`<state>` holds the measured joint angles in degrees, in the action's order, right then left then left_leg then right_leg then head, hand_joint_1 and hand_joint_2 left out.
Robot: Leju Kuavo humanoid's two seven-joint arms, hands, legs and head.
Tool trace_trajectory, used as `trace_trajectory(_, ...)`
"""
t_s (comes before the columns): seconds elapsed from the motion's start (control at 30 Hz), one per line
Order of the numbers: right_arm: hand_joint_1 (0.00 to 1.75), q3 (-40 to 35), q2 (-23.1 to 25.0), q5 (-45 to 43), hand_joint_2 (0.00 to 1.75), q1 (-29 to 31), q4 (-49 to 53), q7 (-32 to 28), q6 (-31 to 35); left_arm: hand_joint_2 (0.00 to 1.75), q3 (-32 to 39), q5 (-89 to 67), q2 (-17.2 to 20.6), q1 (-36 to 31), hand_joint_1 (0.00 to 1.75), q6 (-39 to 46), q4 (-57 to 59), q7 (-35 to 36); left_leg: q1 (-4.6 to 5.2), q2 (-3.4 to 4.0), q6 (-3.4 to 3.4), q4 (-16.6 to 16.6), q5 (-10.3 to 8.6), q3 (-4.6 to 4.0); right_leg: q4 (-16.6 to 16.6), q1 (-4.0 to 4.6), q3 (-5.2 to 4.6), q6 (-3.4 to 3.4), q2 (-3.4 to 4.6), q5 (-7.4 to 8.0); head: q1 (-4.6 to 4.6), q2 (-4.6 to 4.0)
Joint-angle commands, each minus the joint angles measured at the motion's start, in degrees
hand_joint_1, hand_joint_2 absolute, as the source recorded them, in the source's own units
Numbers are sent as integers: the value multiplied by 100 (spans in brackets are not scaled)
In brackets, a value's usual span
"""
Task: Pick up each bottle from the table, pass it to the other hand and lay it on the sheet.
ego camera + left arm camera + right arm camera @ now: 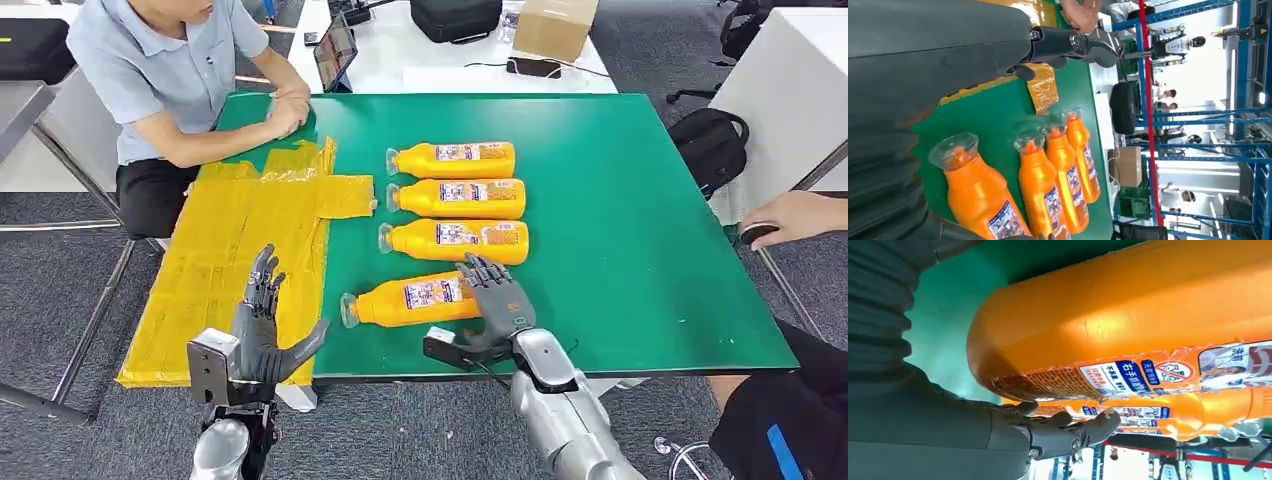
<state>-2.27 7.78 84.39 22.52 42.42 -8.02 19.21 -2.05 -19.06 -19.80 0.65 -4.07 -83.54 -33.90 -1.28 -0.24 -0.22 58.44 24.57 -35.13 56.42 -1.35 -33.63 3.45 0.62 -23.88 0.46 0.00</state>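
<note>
Right hand [497, 300] laid over the base end of the nearest orange plastic bottle [415, 298], fingers spread along its side, thumb low by the tabletop edge; cannot tell whether actually gripping. Nearest bottle lying on its side on the green tabletop [640, 230], clear cap pointing toward the yellow sheet [235, 250]. Beyond it, three more orange plastic bottles [455, 200] lying side by side in a row, caps the same way. Left hand [262, 335] raised over the near corner of the crinkled yellow sheet, fingers apart, empty. Seated at the tabletop's far left corner, a person in a light blue shirt [165, 75], arms resting on the edge. At right, another person's hand [790, 215].
</note>
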Motion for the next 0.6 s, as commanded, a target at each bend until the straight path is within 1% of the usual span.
trace_trajectory(0.03, 175, -131, -211, 413, 175, 402, -1434, 478, -823, 175, 115, 54, -20, -376, 0, -50, 353, 51, -1, -13, 8, -6, -4, 11, -8, 5, 17, -14, -20, 0, 0, 0)
trace_trajectory(0.07, 175, -130, -227, 476, 175, 448, -1609, 629, -844, 175, 125, 53, -20, -376, 0, -49, 353, 49, -1, -12, 7, -6, -4, 11, -8, 4, 16, -11, -17, 1, 0, 0)
trace_trajectory(0.1, 175, -126, -253, 479, 175, 446, -1697, 657, -825, 175, 134, 44, -20, -369, 0, -62, 346, 36, -1, -16, 9, -10, -7, 15, -13, 5, 22, -15, -23, 3, 0, 0)
trace_trajectory(0.13, 175, -39, -292, 383, 175, 443, -1844, 600, -931, 175, 126, 38, -20, -384, 0, -75, 369, 25, -2, -12, 6, -5, -3, 23, -9, 4, 24, -14, -18, 2, 0, 0)
trace_trajectory(0.17, 175, -29, -341, 396, 175, 426, -1939, 631, -988, 175, 123, 35, -20, -396, 0, -77, 395, 23, -2, -21, 9, -11, -7, 30, -17, 6, 32, -20, -30, 5, 0, 0)
trace_trajectory(0.2, 175, 3, -382, 394, 175, 403, -2010, 684, -1028, 175, 122, 30, -20, -406, 0, -79, 424, 20, -3, -18, 7, -5, -3, 36, -12, 6, 21, -17, -26, 2, 2, 0)
trace_trajectory(0.23, 175, 48, -422, 384, 175, 381, -2095, 751, -1084, 175, 120, 20, -20, -415, 0, -87, 453, 10, -3, -31, 7, -8, -2, 50, -17, 7, 11, -19, -39, -4, 0, 0)
trace_trajectory(0.27, 175, 82, -454, 377, 175, 366, -2148, 790, -1138, 175, 117, 12, -20, -423, 0, -94, 478, 1, -5, -38, 7, -11, -6, 47, -24, 9, -3, -19, -47, -4, 4, 0)
trace_trajectory(0.3, 175, 88, -488, 412, 175, 360, -2211, 862, -1226, 175, 115, 8, -20, -435, 0, -97, 511, -4, -6, -37, 5, -12, -3, 54, -27, 10, 7, -14, -43, -8, 2, 0)
trace_trajectory(0.37, 175, 123, -546, 436, 175, 327, -2285, 952, -1312, 175, 104, -1, -20, -460, 0, -112, 581, -20, -4, -50, 12, -26, -12, 58, -44, 10, 15, -21, -61, -3, 0, 0)
trace_trajectory(0.4, 175, 125, -573, 453, 175, 319, -2315, 977, -1355, 175, 96, -4, -20, -471, 0, -121, 609, -30, -7, -45, 9, -15, 0, 72, -35, 11, 29, -13, -51, -11, 2, 0)
trace_trajectory(0.43, 175, 155, -608, 444, 175, 296, -2328, 991, -1361, 175, 85, -7, -20, -488, 0, -134, 650, -45, -4, -64, 14, -24, -8, 76, -44, 9, 40, -16, -72, -11, -2, 0)
trace_trajectory(0.5, 175, 247, -667, 380, 175, 239, -2347, 915, -1367, 175, 49, -9, -20, -512, 0, -156, 702, -67, -5, -79, 23, -31, -14, 84, -58, 12, 55, -16, -88, -12, -2, 0)
trace_trajectory(0.53, 175, 276, -685, 352, 175, 203, -2337, 838, -1331, 175, 40, -9, -20, -520, 0, -157, 716, -70, -7, -84, 25, -23, 1, 109, -53, 12, 87, -7, -84, -26, 2, 0)
trace_trajectory(0.57, 175, 321, -686, 302, 175, 179, -2325, 756, -1297, 175, 36, -8, -20, -524, 0, -159, 720, -74, -7, -79, 30, -22, 7, 128, -60, 13, 106, -17, -79, -38, 0, 0)
trace_trajectory(0.6, 175, 434, -668, 148, 175, 119, -2278, 498, -1220, 175, 29, -6, -20, -526, 0, -164, 711, -85, -5, -81, 32, -26, 5, 126, -69, 10, 105, -11, -82, -34, 2, 0)
